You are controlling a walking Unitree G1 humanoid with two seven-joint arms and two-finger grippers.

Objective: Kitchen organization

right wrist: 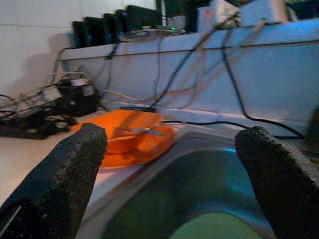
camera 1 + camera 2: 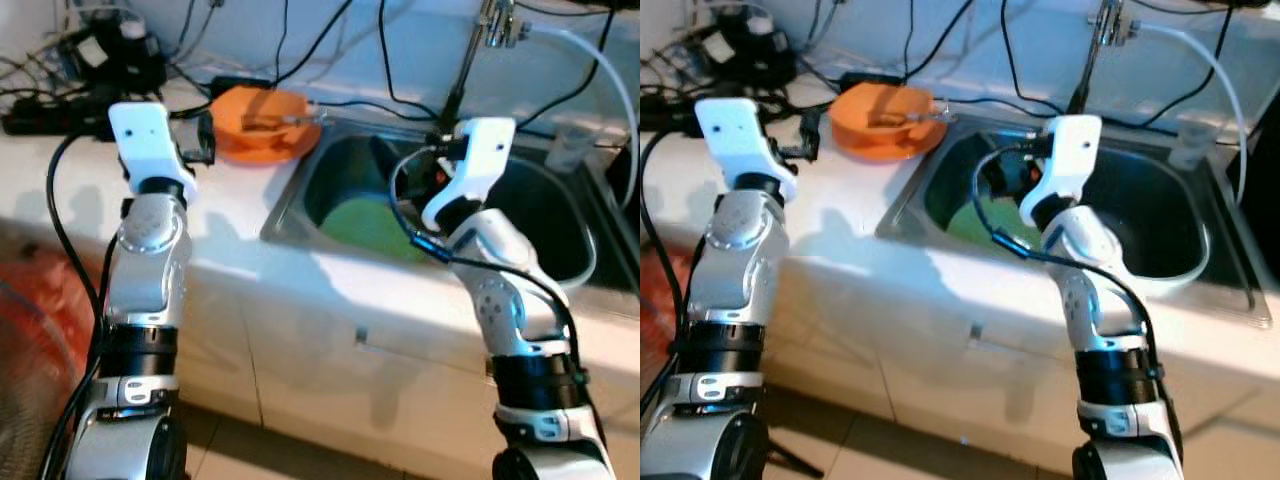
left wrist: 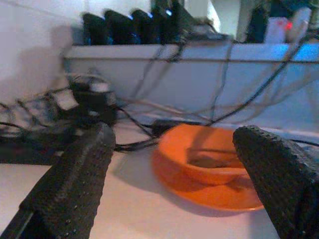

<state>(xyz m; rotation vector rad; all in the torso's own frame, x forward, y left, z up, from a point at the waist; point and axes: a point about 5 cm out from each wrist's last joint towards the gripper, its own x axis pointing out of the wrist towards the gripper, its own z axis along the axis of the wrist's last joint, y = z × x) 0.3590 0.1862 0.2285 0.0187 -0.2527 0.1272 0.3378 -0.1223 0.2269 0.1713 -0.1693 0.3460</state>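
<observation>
Counter, white [image 2: 230, 250]: runs across the middle of the head views, with a steel sink [image 2: 300, 190] set into it right of centre

Orange bowl [image 2: 262, 122]: stands on an orange plate [image 3: 209, 191], upper centre-left of the left eye frame, just beside the sink's left rim; something sits inside the bowl, too blurred to identify

Green item [image 2: 372, 226]: lies on the sink floor, centre of frame, partly hidden by the right arm

Tap [image 2: 495, 25]: top of frame, above the sink's rear edge

Cables and black power bricks [image 2: 110, 50]: tangled at upper left of the counter

Left gripper [image 3: 184, 174]: raised over the counter at left, fingers [image 3: 75, 184] spread wide, holding nothing, the bowl between them in the wrist view and apart from both

Right gripper [image 1: 169, 169]: raised over the sink, fingers [image 1: 65, 174] spread wide, holding nothing
</observation>
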